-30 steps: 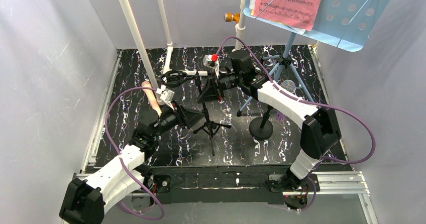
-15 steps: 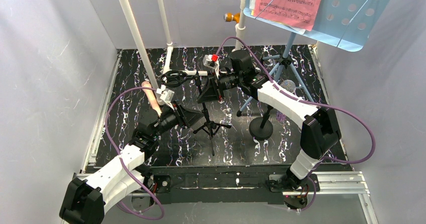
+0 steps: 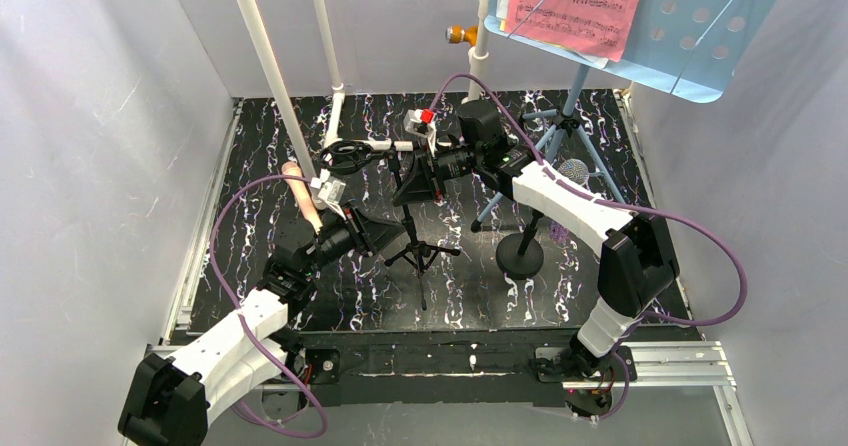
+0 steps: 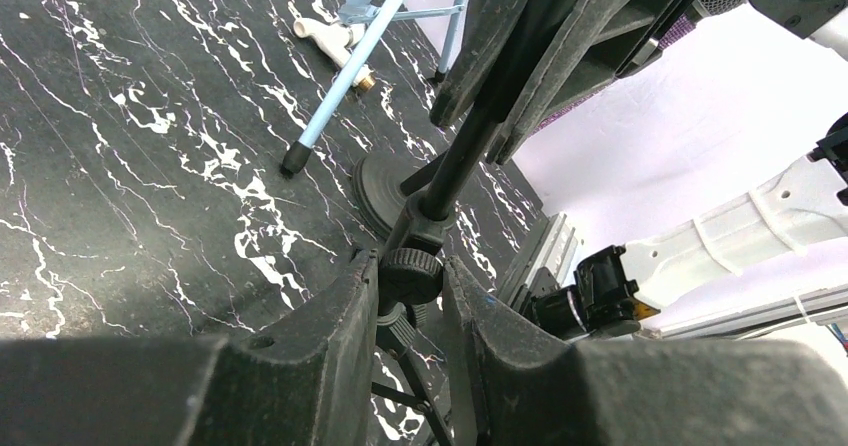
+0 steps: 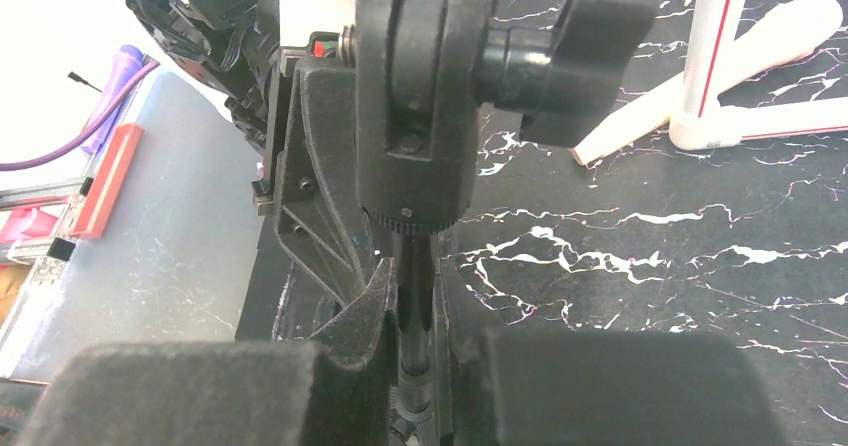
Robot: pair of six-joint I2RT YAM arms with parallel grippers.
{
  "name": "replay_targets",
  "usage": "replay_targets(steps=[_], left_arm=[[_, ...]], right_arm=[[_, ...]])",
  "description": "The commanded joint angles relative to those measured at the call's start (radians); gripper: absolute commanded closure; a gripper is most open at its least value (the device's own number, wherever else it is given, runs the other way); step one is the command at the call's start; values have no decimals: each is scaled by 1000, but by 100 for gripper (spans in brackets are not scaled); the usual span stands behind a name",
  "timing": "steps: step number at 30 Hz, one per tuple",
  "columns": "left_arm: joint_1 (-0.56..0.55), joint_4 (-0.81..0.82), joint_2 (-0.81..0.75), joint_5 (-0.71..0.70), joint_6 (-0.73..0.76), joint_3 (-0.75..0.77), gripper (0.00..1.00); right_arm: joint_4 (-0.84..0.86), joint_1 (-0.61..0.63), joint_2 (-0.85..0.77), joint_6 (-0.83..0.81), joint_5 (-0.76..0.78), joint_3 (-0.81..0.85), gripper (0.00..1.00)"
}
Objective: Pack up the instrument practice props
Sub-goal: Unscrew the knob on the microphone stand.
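While the black tripod mount [image 3: 421,252] stands upright | left gripper [image 4: 408,269]: jaws clamped on its lower collar | right gripper [image 5: 412,274]: jaws clamped on its upper shaft

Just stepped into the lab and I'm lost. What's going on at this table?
Both arms hold the black tripod stand, upright in the middle. The right gripper is clamped on its thin pole just under the clip mount; the left gripper grips the knob collar above the legs. Nothing looks packed yet: the pink microphone lies on the table at left, the purple microphone sits in its round-base stand, and the music rack holds the pink sheet.
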Motion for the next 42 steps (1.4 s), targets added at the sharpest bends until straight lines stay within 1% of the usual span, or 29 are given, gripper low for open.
replay_targets(steps=[1, 8, 19, 25, 30, 33, 37, 39, 42], left_arm=[[11, 6, -10, -19, -38, -8, 100], [12, 6, 4, -20, -112, 6, 100], [12, 6, 5, -19, -156, 6, 100], [13, 6, 26, -7, -236, 11, 100], [13, 18, 78, 9, -457, 6, 100], [13, 40, 66, -12, -601, -15, 100], [13, 39, 27, -78, -867, -75, 100], [13, 37, 27, -86, -1027, -99, 100], [12, 31, 39, -77, -1155, -98, 100]], right_arm=[[54, -3, -59, 14, -46, 10, 99], [56, -3, -60, 14, -45, 10, 99], [56, -3, -60, 14, -44, 7, 99], [56, -4, -60, 14, -44, 8, 99], [58, -4, -58, 10, -40, 4, 99], [57, -3, -56, 8, -37, 3, 99], [57, -4, -53, 7, -35, 2, 99], [57, -4, -53, 6, -33, 0, 99], [59, -4, -52, 4, -31, -1, 99]])
